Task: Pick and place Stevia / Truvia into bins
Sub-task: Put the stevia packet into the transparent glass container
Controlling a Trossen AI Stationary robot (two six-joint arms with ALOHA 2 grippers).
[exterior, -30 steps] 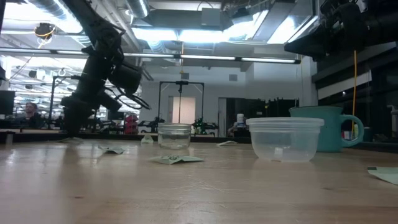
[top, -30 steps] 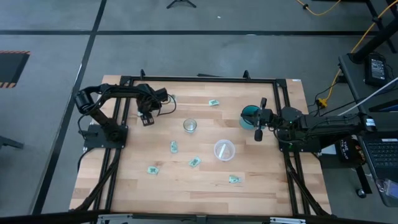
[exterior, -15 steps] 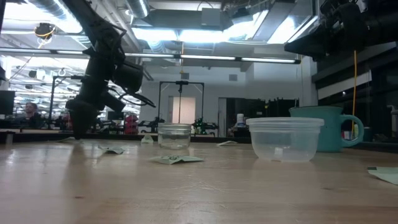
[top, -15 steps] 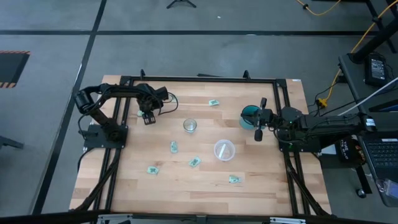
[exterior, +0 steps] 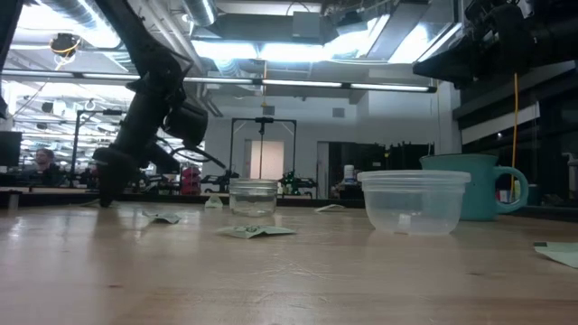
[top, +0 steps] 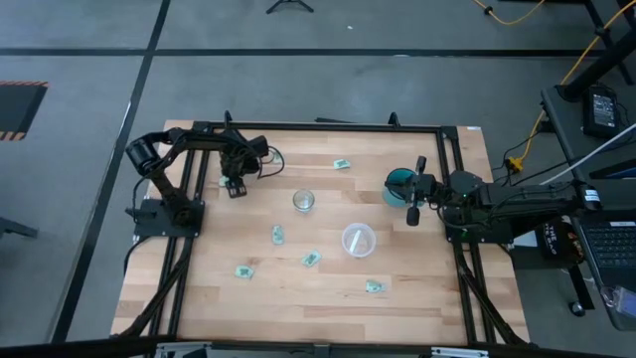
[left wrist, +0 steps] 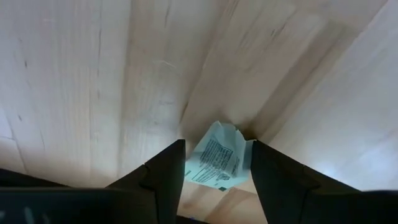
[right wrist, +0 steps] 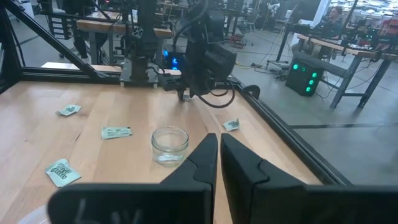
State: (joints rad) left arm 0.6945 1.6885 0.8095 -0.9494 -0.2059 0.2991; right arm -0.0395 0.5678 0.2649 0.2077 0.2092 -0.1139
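Left gripper: the left gripper (top: 236, 186) is down at the tabletop (top: 328, 298) near its far left corner, fingers spread a little with a Stevia packet (left wrist: 216, 160) between them; in the left wrist view the packet's edges seem to touch both fingers (left wrist: 163, 174), though whether they truly pinch it is hard to tell.

Right gripper: the right gripper (top: 412, 213) hangs at the right side of the tabletop, above the teal mug (top: 399, 184); its fingers (right wrist: 200, 160) lie nearly together with only a thin slit between, holding nothing.

Glass jar: the glass jar (top: 304, 201) stands upright near the middle of the tabletop, between the two arms.

Plastic cup: the plastic cup (top: 358, 240) stands near the jar, toward the front and right.

Loose packets: one packet (top: 342, 163) lies near the far edge; another (top: 278, 235) lies in front of the jar; a third (top: 311, 260) lies near the cup's left; a fourth (top: 243, 270) lies toward the front left; a fifth (top: 374, 286) lies in front of the cup. All lie flat, apart from both bins.
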